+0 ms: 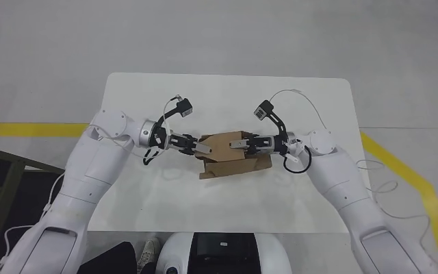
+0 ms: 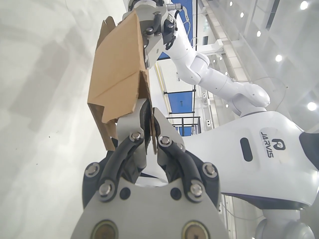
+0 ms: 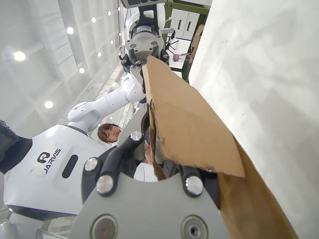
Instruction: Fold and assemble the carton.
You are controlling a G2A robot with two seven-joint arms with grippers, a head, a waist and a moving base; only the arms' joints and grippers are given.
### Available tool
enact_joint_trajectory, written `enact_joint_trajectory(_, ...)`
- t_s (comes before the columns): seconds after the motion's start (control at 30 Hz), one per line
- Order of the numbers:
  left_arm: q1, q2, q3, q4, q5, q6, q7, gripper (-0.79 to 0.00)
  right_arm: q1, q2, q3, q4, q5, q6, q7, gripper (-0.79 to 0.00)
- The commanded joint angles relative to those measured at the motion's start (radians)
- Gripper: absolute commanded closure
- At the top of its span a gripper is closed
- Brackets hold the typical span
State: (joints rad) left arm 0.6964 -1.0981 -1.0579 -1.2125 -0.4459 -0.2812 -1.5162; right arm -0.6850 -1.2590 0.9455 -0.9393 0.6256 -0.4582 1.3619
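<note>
One carton, apparently pinched: left gripper, right gripper.

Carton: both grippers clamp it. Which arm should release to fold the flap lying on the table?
Probably left. The left gripper pinches only the end edge of the carton. The right gripper reaches farther over the top, so it looks the steadier holder.

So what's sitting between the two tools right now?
The carton. In the top view, the left tool and right tool each grip an opposite end of it, with nothing else between them.
</note>
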Motion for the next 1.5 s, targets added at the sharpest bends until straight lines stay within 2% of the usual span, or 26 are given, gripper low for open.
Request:
enact_joint_trajectory(0.0,0.004,0.003,-0.01,-0.007,-0.006,-0.006,0.009,-0.785,0.002,0.001,-0.001,0.005,-0.013,-0.006,-0.006,0.0)
enact_joint_trajectory(0.4,0.046,0.012,-0.048,-0.075,-0.109,-0.023,0.013,-0.785,0.005,0.0,-0.002,0.012,-0.081,-0.044,-0.063,0.0)
enact_joint_trajectory(0.53,0.053,0.004,-0.026,-0.086,-0.166,-0.032,0.019,-0.785,-0.004,0.0,0.003,0.006,-0.079,-0.045,-0.07,0.0)
enact_joint_trajectory(0.97,0.017,-0.028,0.071,-0.068,-0.18,-0.028,0.065,-0.785,-0.021,0.001,0.011,-0.033,-0.076,-0.032,-0.068,0.0)
enact_joint_trajectory(1.47,0.018,-0.029,0.077,-0.101,-0.106,-0.018,0.115,-0.785,-0.036,0.004,0.015,-0.096,-0.117,-0.004,-0.081,0.0)
